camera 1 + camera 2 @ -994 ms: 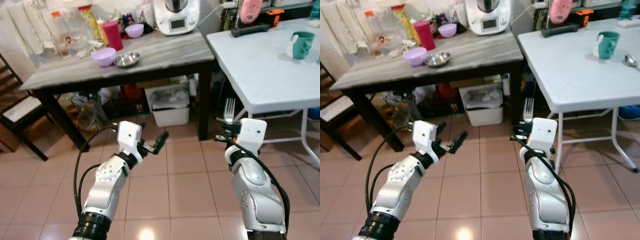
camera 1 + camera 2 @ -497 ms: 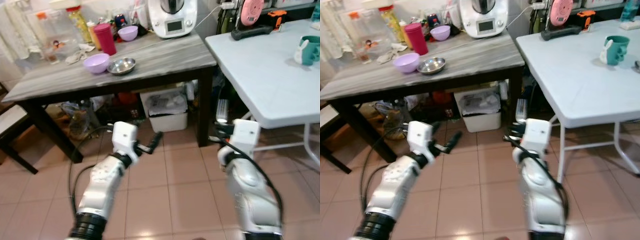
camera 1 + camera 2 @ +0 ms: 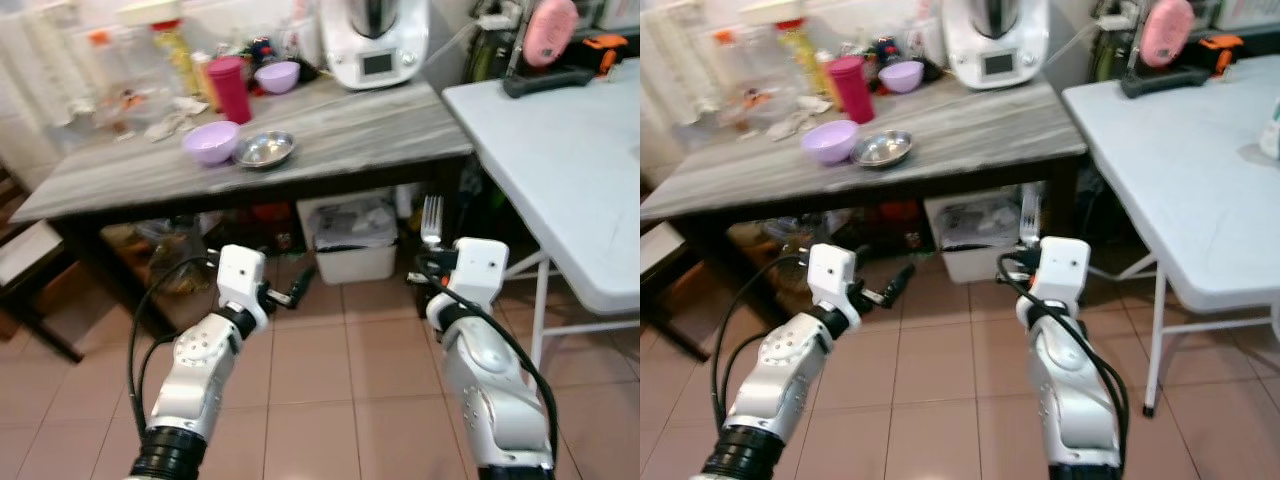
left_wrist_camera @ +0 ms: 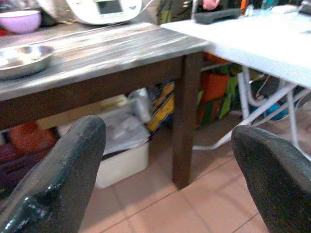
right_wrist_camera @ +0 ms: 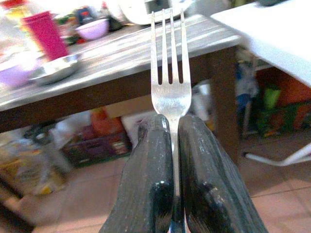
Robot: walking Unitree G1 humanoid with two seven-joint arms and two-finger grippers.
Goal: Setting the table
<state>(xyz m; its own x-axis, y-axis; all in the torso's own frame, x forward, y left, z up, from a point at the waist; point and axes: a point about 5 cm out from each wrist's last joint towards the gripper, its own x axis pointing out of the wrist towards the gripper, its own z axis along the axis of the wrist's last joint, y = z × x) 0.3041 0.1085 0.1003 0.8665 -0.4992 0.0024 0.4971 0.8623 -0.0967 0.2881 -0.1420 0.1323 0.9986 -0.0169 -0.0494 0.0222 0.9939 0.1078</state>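
Here the right gripper (image 5: 174, 194) had its fingers (image 5: 153, 165) clamped on the neck of a fork (image 5: 169, 68), tines standing straight up beyond the fingertips, well short of the white tabletop (image 3: 570, 160) off to that side. The left gripper (image 4: 170, 160) hung with fingers spread wide and nothing between them, the dark tabletop (image 4: 97, 53) ahead. The fork looked light, stiff and smooth metal, so likely to slip or swivel; a hold low on the flat handle seemed the safest.
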